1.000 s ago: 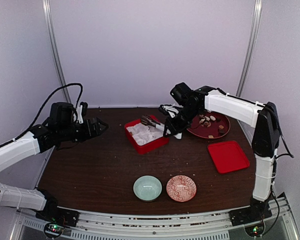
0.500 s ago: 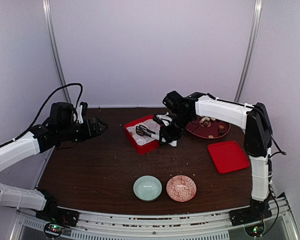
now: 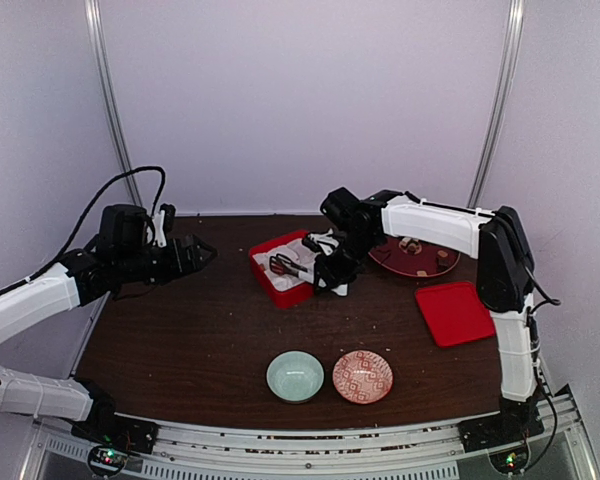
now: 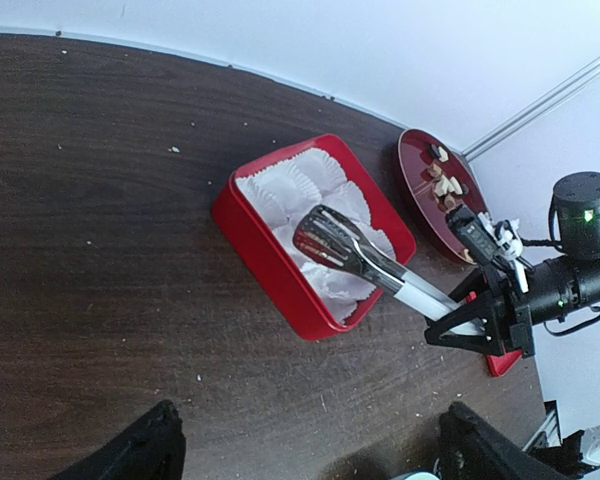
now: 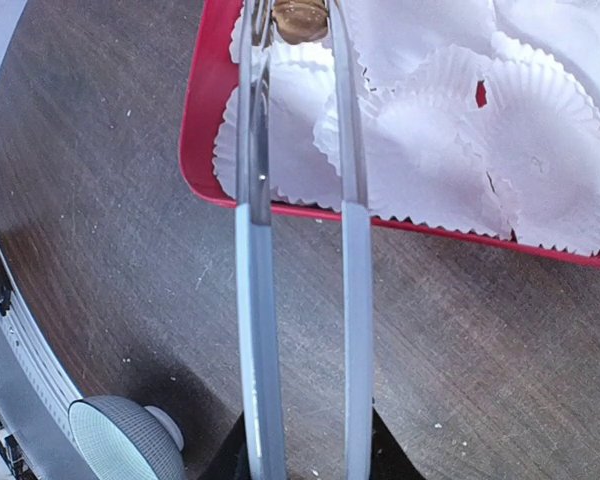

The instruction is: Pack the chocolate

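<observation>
Chocolate [image 5: 298, 18], 1 brown rounded piece, sits pinched between the 2 blade tips of the silver tongs [image 5: 255, 300], just above a white paper cup [image 5: 450, 150] at the left end of the red box [image 3: 292, 294]. Only the right wrist view shows this piece. In the top view the tong tip is a dark blur, and the left wrist view shows the tongs' scalloped head [image 4: 325, 235] over the cups but not what it carries. More pieces [image 4: 442, 182], tan and whitish, lie on the dark red plate [image 3: 420, 272] beyond the box, and they are clearest from the left wrist. Only the top view takes in all three of the red lid [image 3: 457, 312], the green bowl [image 3: 295, 376] and the patterned bowl [image 3: 362, 376] near the front edge.

The right gripper [image 3: 332, 272] is clamped on the tongs' handle end. The left gripper [image 3: 195, 250] hangs over bare table at the left, fingers wide apart and holding nothing.

Against the frame 1 s earlier, the right arm has swung left and nearer, away from the plate, carrying the tong tip from the box's far side to its left end. The left arm has not moved.

The tongs run from the gripper leftward across the table. The pinched piece lies with its wider side spanning the gap between the blades, though the frame's top edge crops it.
</observation>
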Action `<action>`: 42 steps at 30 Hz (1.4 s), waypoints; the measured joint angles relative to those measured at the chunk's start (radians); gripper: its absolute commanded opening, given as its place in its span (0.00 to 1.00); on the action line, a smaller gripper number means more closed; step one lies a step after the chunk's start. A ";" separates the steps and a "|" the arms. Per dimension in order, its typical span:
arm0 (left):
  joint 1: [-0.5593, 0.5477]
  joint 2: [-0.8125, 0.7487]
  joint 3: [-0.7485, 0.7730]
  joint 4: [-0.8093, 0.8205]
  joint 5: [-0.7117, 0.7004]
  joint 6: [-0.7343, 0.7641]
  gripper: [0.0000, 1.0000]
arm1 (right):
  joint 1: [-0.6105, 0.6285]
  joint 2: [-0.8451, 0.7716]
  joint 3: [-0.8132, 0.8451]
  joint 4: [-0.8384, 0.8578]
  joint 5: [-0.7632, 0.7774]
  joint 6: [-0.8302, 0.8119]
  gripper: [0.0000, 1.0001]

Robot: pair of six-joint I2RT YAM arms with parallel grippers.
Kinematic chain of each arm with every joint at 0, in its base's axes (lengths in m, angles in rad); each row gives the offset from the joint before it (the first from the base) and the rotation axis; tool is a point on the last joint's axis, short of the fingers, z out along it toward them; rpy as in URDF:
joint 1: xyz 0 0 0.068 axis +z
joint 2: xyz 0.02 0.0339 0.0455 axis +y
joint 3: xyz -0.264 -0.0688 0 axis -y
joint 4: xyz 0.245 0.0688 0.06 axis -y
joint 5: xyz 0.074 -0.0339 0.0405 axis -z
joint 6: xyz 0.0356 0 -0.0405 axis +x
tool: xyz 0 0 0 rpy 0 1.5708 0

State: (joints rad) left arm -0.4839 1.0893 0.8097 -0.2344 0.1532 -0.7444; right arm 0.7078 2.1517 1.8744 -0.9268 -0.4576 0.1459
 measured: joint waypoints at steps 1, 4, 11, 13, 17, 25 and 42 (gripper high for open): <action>0.000 0.000 0.000 0.000 0.000 0.000 0.91 | 0.000 0.004 0.006 0.003 -0.001 0.001 0.22; 0.000 0.000 0.000 0.000 0.000 0.000 0.91 | 0.000 0.016 0.020 0.008 -0.008 0.004 0.24; 0.000 0.000 0.000 0.000 -0.001 0.000 0.91 | 0.000 0.037 0.035 0.008 -0.014 0.011 0.33; 0.000 0.000 0.000 0.000 -0.001 0.000 0.91 | 0.000 0.037 0.037 0.006 -0.014 0.013 0.34; 0.000 0.000 0.000 0.000 -0.001 0.000 0.91 | 0.000 0.037 0.044 0.005 -0.014 0.014 0.34; 0.000 0.000 0.000 0.000 -0.002 0.000 0.91 | -0.009 0.022 0.050 0.003 -0.010 0.013 0.34; 0.000 0.018 0.000 0.000 -0.001 0.000 0.91 | -0.329 -0.352 -0.208 0.020 0.078 -0.006 0.35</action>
State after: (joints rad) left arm -0.4839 1.1076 0.8097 -0.2344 0.1524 -0.7444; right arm 0.3786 1.8000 1.6665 -0.9066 -0.3798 0.1394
